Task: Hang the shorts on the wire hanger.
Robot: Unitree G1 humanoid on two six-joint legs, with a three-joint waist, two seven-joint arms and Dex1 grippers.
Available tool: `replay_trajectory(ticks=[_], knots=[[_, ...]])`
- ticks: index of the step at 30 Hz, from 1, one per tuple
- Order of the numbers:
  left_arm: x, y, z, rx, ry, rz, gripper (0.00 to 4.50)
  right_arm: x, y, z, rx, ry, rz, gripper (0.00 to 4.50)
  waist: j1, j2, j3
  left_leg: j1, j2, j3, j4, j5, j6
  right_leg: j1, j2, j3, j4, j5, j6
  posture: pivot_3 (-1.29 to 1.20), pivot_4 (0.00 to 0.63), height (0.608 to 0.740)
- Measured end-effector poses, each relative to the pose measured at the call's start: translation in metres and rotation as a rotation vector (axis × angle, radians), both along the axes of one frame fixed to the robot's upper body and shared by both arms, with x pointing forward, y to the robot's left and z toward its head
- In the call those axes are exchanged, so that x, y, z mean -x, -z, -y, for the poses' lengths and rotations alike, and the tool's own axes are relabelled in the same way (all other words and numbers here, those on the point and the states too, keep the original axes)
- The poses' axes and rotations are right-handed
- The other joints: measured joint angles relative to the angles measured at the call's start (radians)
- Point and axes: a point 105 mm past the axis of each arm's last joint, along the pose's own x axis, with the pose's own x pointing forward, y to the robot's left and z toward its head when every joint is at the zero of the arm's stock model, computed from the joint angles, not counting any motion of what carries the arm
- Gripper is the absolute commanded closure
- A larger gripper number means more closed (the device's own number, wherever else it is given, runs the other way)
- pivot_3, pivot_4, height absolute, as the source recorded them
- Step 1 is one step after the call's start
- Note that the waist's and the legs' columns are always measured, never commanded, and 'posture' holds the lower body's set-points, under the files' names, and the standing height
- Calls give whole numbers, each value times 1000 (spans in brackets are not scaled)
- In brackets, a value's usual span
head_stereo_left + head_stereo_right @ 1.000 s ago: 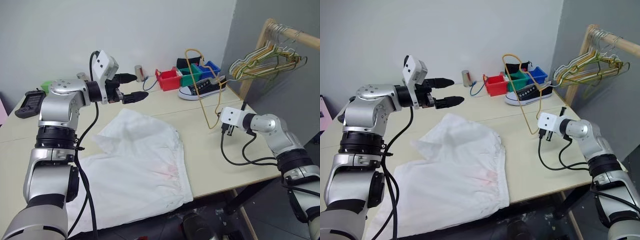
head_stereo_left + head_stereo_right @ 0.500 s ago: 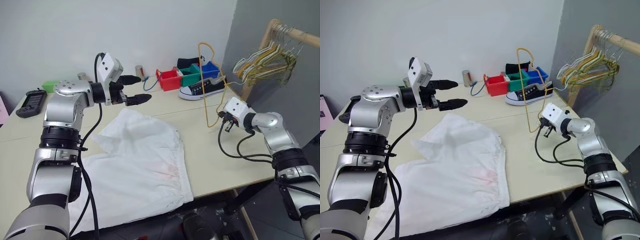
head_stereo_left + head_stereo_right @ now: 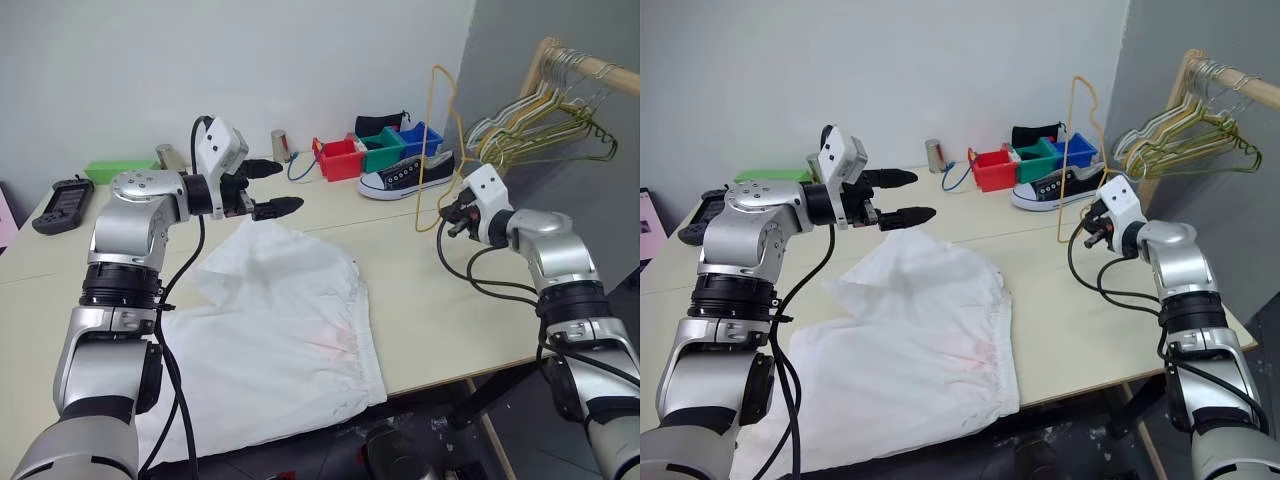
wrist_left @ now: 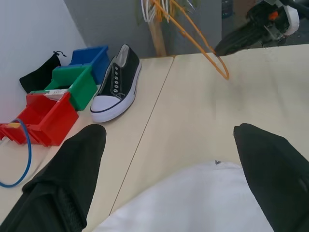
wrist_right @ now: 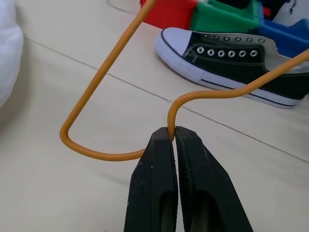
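Above table (image 3: 440,300), right gripper (image 5: 174,133) pinches upright wire hanger (image 3: 440,130).

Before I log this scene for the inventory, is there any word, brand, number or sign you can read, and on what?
None can be read.
The black shoe shows no legible brand.
The dark handheld device at the table's far edge has keys too small to read.
The red bin, green bin and blue bin carry no legible label.

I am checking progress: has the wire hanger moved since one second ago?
Yes. The wire hanger, in the right gripper, rose and swung toward the clothes rack, past the shoe.
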Motion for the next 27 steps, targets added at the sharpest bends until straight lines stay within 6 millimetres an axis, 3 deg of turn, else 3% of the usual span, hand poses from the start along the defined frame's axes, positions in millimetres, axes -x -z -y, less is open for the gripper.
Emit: replay_trajectory(ticks=[12, 18, 27], knots=[[0, 2, -1, 2, -6, -7, 0, -4, 5, 20, -177, 178, -111, 4454, 0, 0, 0, -2, 0, 1, 0, 0, 0, -2, 0, 0, 1, 0, 0, -304, 2, 740], [0, 2, -1, 1, -5, -5, 0, 8, -4, -11, -249, 135, -147, 4454, 0, 0, 0, -3, 0, 0, 0, 0, 0, -4, 0, 0, 2, 0, 0, -303, 5, 740], [2, 5, -1, -4, -3, -4, 0, 43, -6, -56, -289, 54, -211, 4454, 32, 1, 0, -4, 0, -1, 1, 0, 0, -5, 0, 0, 3, 0, 0, -294, 7, 740]])
